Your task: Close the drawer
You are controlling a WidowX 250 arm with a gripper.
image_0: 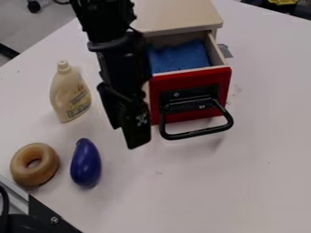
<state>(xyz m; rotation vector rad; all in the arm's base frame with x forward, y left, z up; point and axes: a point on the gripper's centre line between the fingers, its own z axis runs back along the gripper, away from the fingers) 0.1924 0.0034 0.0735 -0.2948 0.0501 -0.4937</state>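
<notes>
The open drawer (181, 83) lies just right of the gripper (130, 136)

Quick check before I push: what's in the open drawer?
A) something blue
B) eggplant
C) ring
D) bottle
A: a blue thing sits in the drawer, while the bottle, eggplant and ring are outside it on the table.
</notes>
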